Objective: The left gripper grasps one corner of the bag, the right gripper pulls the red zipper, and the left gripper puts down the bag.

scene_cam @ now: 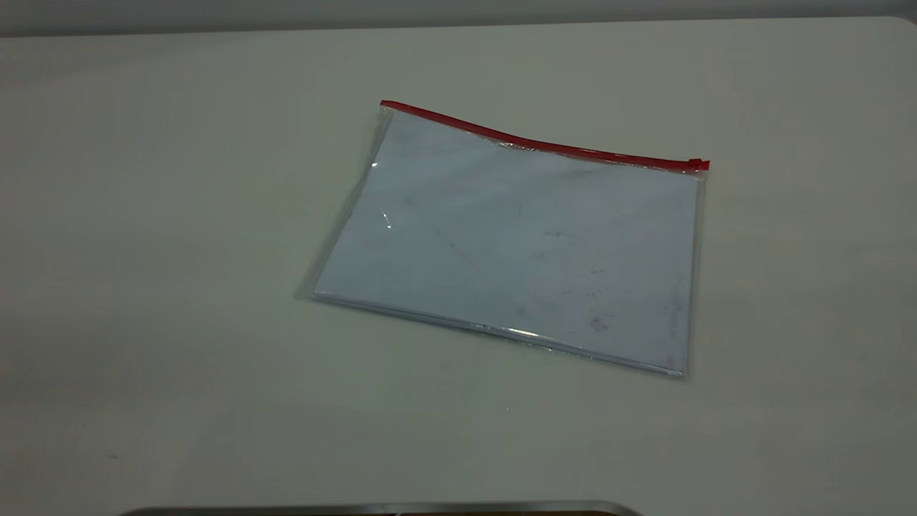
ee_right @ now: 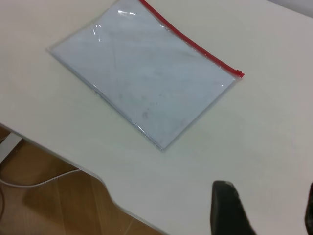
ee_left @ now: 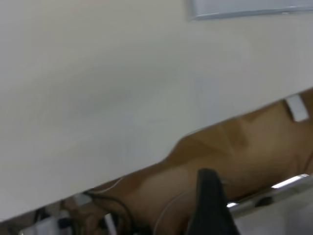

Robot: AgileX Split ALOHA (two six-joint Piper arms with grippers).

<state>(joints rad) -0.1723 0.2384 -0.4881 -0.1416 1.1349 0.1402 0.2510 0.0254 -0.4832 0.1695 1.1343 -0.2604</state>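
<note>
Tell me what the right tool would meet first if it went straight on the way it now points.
Probably bare table. The right tool shows only its finger tips, spread apart, over the table surface, with the bag lying farther ahead and off to one side. Depth is unclear, so this is a judgement.

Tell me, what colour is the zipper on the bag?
Red. The zipper shows best in the exterior view.
</note>
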